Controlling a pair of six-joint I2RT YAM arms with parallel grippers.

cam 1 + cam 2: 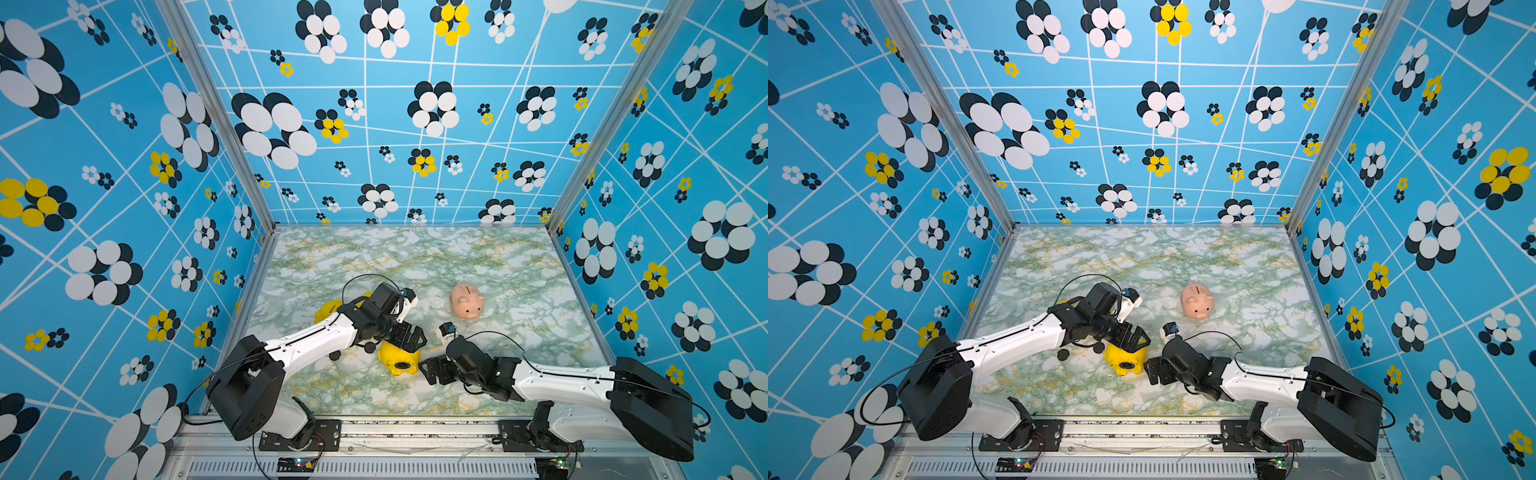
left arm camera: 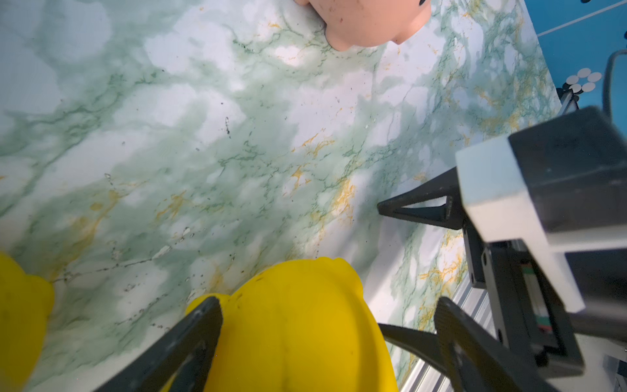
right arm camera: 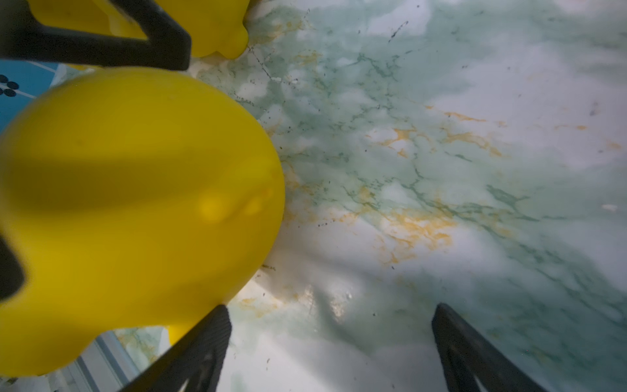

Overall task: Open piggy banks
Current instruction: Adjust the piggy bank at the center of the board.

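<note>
While both claws hang released, the left gripper (image 1: pixel 409 338) astride and the right gripper (image 1: pixel 432 370) just beside a yellow piggy bank (image 1: pixel 399 359) lying on its side at near centre, nothing is grasped. Loose black discs (image 1: pixel 334 355) near the left arm suggest some plugs are already out. The pink piggy bank (image 1: pixel 467 301) stands upright farther back on the right, seemingly unopened, and a second yellow bank (image 1: pixel 328 309) is half hidden behind that arm.

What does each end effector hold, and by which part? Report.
Nothing held. The left end effector straddles the yellow piggy bank, jaws open; the right end effector stands open beside it.
</note>
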